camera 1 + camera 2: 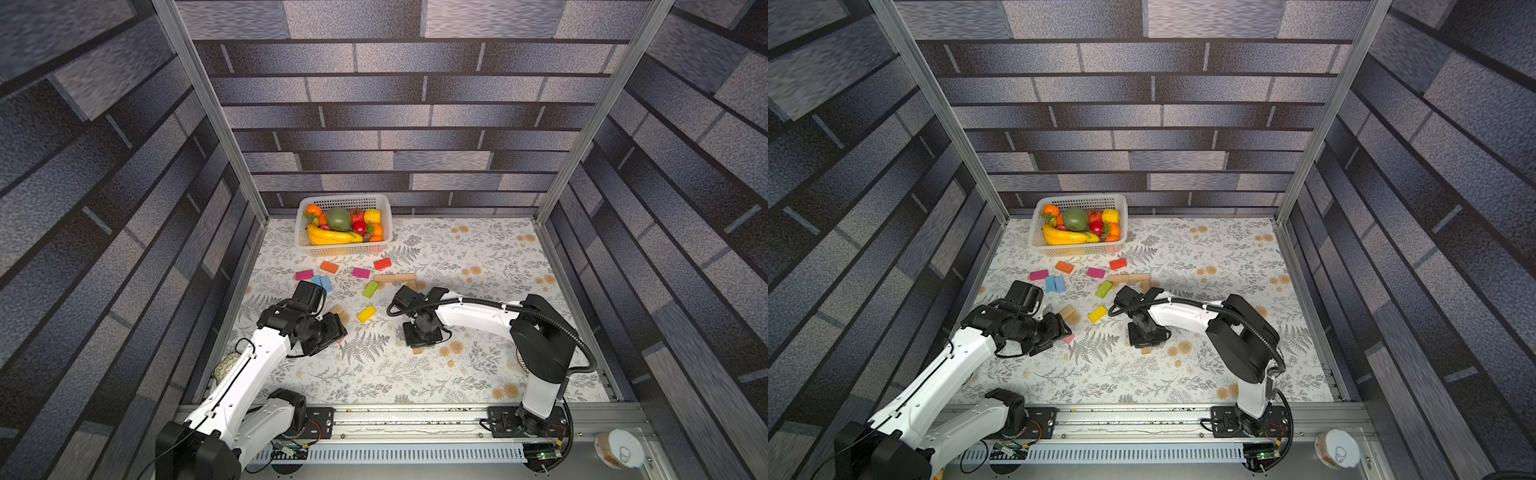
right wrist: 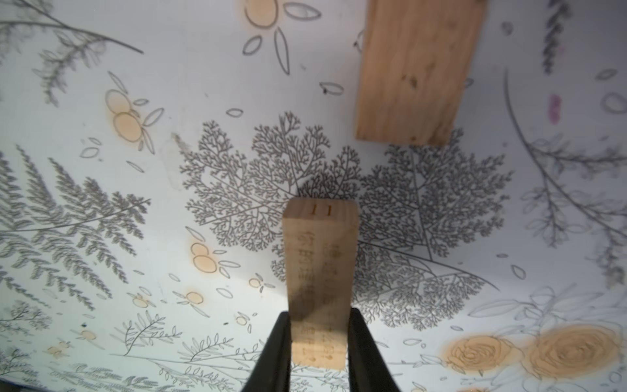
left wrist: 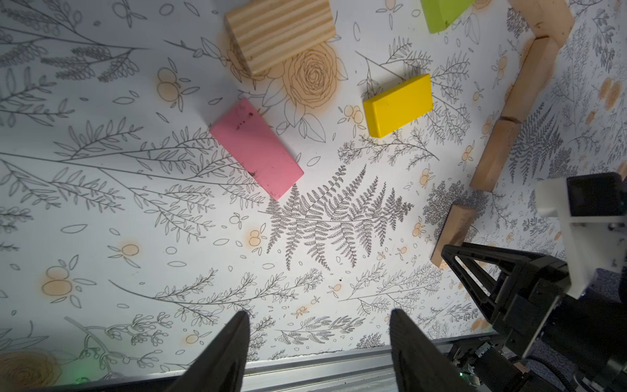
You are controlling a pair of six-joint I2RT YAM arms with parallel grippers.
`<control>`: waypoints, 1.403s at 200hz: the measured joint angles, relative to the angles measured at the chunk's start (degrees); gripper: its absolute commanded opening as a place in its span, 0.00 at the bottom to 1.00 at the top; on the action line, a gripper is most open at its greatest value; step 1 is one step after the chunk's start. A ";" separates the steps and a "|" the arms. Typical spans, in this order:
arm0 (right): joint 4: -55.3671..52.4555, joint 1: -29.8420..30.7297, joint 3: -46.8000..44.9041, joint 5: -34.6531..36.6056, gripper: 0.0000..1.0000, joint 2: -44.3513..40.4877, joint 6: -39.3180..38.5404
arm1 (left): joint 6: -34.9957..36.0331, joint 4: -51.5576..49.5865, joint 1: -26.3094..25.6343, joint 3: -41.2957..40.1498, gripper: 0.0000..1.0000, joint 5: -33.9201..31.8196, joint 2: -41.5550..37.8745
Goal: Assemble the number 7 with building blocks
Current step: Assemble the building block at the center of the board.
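one tan block clamped, just short of the 7's stem

one tan block (image 2: pixel 320 258) is clamped between your right fingers (image 2: pixel 280 346), gripped across its thin side, so it looks turned onto its narrow edge. its long axis runs straight out from the fingers. whether it rests on the worktop (image 1: pixel 478 374) or hangs just above it, you cannot tell from these views.

the last stem block (image 2: pixel 417 71) lies flat ahead of it. there is a clear gap between them, and the stem block sits off to one side of that axis, its length running nearly the same way. by the look of it, that offset is what the coming move turns on. the held piece needs to come sideways into line, then forward until the ends meet, and probably go down flat.

the number 7 (image 1: pixel 395 277) so far is a short bar of tan wood, with the stem coming down from the end nearer the right arm. in both top views that arm hides most of the stem.

your left fingers (image 3: pixel 230 346) stand apart, holding nothing. a pink block (image 3: pixel 256 149) and a yellow block (image 3: pixel 398 105) lie ahead of them, well apart from the stem. the right arm is the nearer one, so this placement looks like its job.
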 measured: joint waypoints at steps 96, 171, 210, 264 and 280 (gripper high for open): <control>-0.61 -2.80 0.02 -0.09 0.23 0.17 -0.83 | 1.46 -0.42 1.42 0.42 0.67 -0.02 0.61; -0.50 -3.58 2.03 -0.33 0.49 2.43 -1.01 | 2.89 -1.44 2.69 0.98 0.68 -0.02 1.44; -0.66 -3.58 1.20 1.14 0.55 -0.94 0.24 | 3.02 -1.51 3.06 1.36 0.68 -0.02 1.55; 13.55 -4.48 -21.38 -4.68 0.23 -29.18 13.31 | 3.04 -1.60 3.32 1.36 0.68 -0.02 1.55; 21.42 -4.74 -31.89 -8.09 0.09 -32.87 19.82 | 3.17 -1.60 3.63 1.36 0.68 -0.02 1.55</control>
